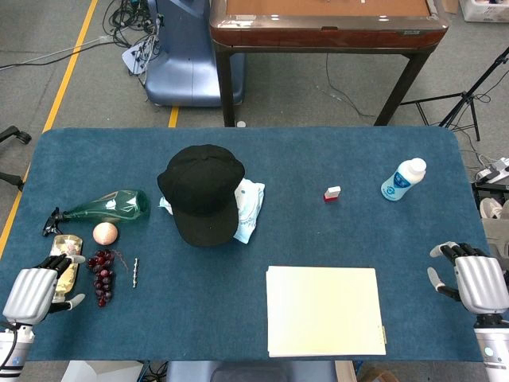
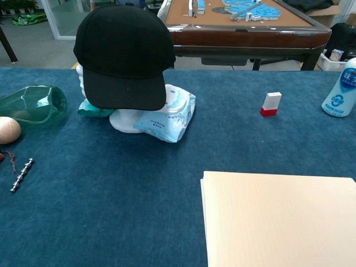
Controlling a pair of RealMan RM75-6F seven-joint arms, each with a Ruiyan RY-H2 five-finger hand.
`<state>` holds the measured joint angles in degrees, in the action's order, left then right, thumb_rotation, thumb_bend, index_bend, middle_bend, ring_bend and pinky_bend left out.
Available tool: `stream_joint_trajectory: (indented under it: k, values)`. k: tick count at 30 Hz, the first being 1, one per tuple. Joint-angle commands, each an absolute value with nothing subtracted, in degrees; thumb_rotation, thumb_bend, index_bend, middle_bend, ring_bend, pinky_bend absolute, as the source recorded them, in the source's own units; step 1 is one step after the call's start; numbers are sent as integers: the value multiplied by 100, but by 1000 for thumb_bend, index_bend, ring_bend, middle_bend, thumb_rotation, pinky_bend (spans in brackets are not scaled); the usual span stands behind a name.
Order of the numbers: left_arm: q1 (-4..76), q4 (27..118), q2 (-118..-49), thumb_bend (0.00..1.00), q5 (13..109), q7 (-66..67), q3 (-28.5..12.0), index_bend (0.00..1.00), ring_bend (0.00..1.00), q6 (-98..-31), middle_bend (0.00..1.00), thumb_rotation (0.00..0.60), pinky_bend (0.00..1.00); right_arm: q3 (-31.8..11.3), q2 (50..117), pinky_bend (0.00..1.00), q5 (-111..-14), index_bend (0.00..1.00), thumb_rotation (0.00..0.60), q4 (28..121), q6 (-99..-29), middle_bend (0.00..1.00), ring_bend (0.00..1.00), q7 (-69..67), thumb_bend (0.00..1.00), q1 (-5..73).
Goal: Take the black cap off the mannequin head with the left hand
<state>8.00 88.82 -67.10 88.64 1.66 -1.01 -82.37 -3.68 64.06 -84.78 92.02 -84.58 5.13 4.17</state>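
Black cap sits on the mannequin head mid-table, brim pointing toward me. My left hand hovers over the near-left edge, fingers loosely apart, holding nothing; cap lies forward-right, nearer than to my right hand.

A: What's the bench like?
B: Covered in blue cloth. A cream folder lies near the front, a white bottle far right, a small red-and-white block beside it.
A: And the left?
B: A green bottle on its side, a pale ball, dark grapes, a small metal chain. In the middle, the mannequin head against a wipes pack
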Motion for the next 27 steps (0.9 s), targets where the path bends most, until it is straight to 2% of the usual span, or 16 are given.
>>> stream_joint_trajectory:
  k: [1, 12, 14, 16, 19, 27]
  values:
    - [797, 8893, -6708, 23, 8867, 142, -99, 341, 341, -8250, 343, 600, 589, -349, 6413, 454, -8541, 444, 600, 9203, -8525, 437, 376, 500, 355, 385]
    - [845, 8828, -6823, 23, 9266, -23, -45, 358, 363, -8470, 353, 600, 615, -356, 6406, 454, -8476, 444, 600, 9221, -8411, 437, 376, 500, 355, 424]
    - [879, 8766, -6901, 23, 9439, -172, -36, 382, 403, -8565, 402, 600, 648, -353, 6412, 454, -8493, 444, 600, 9221, -8459, 437, 376, 489, 355, 401]
    - [945, 8743, -6956, 24, 9622, -239, -15, 427, 455, -8602, 505, 600, 679, -358, 6407, 454, -8499, 444, 600, 9221, -8485, 437, 376, 472, 355, 389]
    - [1085, 8780, -7013, 23, 9853, -187, -30, 485, 496, -8601, 596, 600, 710, -364, 6397, 454, -8499, 444, 600, 9218, -8509, 437, 375, 437, 355, 377]
    - [1452, 9034, -7149, 19, 10267, -80, -137, 574, 574, -8559, 716, 600, 745, -379, 6320, 454, -8535, 444, 600, 9208, -8505, 437, 376, 266, 355, 387]
